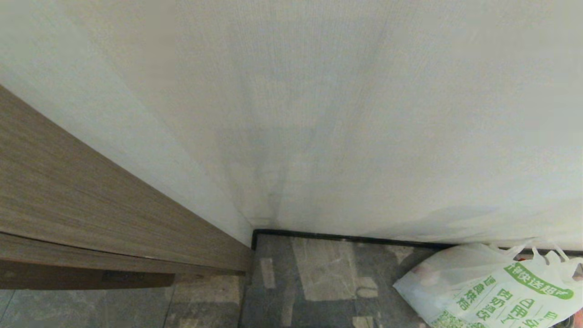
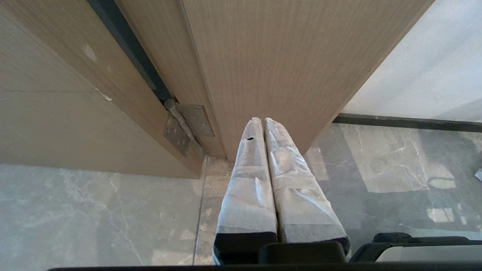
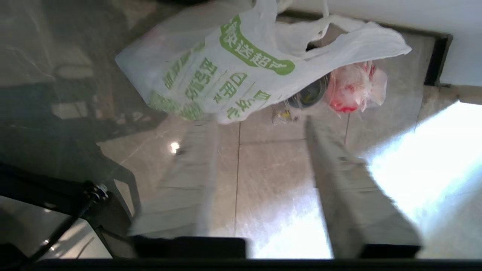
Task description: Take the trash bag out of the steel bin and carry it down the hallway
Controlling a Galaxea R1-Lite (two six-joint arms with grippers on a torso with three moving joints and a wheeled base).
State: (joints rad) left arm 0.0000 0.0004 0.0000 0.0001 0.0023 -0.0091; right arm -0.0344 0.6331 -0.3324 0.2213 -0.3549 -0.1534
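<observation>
The trash bag [image 1: 492, 287], white with green bands and characters, lies on the hallway floor tiles [image 1: 319, 273] against the white wall. In the right wrist view the trash bag [image 3: 226, 71] sits just beyond my right gripper [image 3: 260, 120], whose fingers stand open with only bare floor between them. Its handle loops [image 3: 301, 34] lie loose on the wall side. The steel bin is out of view. My left gripper [image 2: 262, 120] is shut on nothing and points at the foot of a wooden door frame [image 2: 271, 67].
A pinkish-red clear bag [image 3: 356, 88] and a dark bowl [image 3: 310, 92] lie beside the trash bag, with a small scrap [image 3: 280, 114] nearby. The tan door frame [image 1: 91, 214] stands at the left. A black skirting strip [image 1: 346, 238] runs along the wall.
</observation>
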